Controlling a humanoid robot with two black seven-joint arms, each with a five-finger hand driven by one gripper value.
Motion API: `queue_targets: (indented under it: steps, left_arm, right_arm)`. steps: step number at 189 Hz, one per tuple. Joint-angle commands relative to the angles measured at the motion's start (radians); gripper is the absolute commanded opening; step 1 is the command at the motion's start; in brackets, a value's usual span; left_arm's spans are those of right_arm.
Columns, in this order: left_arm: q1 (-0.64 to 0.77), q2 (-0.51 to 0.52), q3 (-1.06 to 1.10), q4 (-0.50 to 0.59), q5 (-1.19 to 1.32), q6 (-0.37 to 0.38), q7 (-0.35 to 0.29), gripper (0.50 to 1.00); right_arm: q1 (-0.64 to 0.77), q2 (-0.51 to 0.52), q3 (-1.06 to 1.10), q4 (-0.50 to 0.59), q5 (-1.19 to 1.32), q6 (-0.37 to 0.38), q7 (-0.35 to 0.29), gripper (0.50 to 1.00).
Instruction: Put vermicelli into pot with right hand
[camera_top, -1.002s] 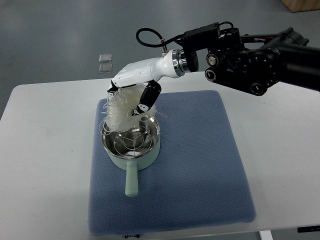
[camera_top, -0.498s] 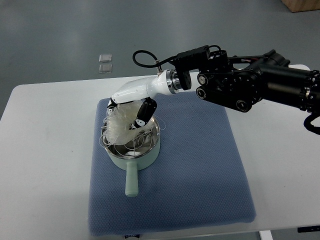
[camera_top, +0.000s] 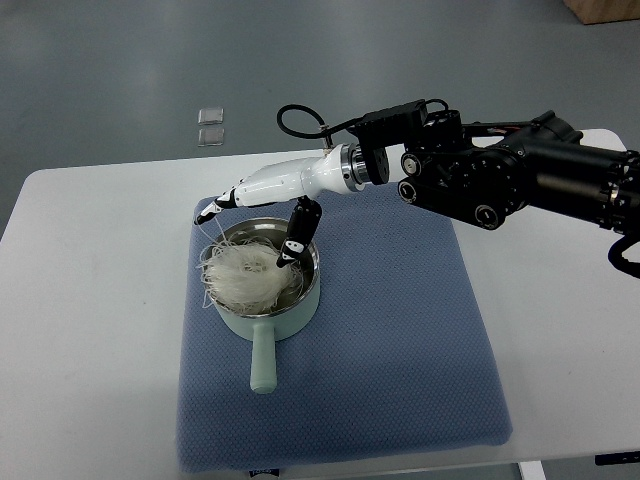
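Note:
A pale green pot (camera_top: 262, 310) with a steel inside and a handle toward me stands on the blue mat (camera_top: 400, 330). A bundle of white vermicelli (camera_top: 243, 278) lies in the pot, with strands hanging over its left rim. My right hand (camera_top: 250, 225), white with black fingertips, is over the pot's far rim with its fingers spread and holds nothing. Its thumb (camera_top: 297, 235) points down at the pot's right rim. The left arm is not in view.
The mat lies on a white table (camera_top: 90, 300). My black right arm (camera_top: 500, 175) reaches in from the right above the mat's far edge. Two small clear squares (camera_top: 210, 125) lie on the grey floor beyond the table.
My right hand held the vermicelli above the pot, lowered it, then opened. The bundle now lies in the pot and the hand is still close to it.

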Motion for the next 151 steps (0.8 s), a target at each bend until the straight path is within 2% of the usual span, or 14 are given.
queue_targets:
  steps: [1, 48, 71, 95, 125, 151]
  left_arm:
    - [0.0, 0.0, 0.0, 0.0, 0.0, 0.0, 0.0, 1.0]
    - [0.0, 0.0, 0.0, 0.0, 0.0, 0.0, 0.0, 1.0]
    - [0.0, 0.0, 0.0, 0.0, 0.0, 0.0, 0.0, 1.0]
    - [0.0, 0.0, 0.0, 0.0, 0.0, 0.0, 0.0, 1.0]
    - [0.0, 0.0, 0.002, 0.0, 0.0, 0.0, 0.0, 1.0]
    - [0.0, 0.0, 0.0, 0.0, 0.0, 0.0, 0.0, 1.0]
  right_arm:
    - [0.003, -0.016, 0.009, 0.0, 0.028, 0.004, 0.0, 0.911]
    - [-0.016, -0.105, 0.019, -0.002, 0.287, 0.038, 0.0, 0.911]
    - [-0.106, -0.158, 0.088, -0.016, 0.44, 0.039, 0.0, 0.917]
    - [-0.211, -0.188, 0.216, -0.032, 0.486, 0.047, 0.0, 0.921]
    - [-0.33, -0.217, 0.351, -0.034, 0.488, 0.137, 0.0, 0.921]
    - [-0.436, -0.217, 0.454, -0.037, 0.531, 0.153, -0.007, 0.921]
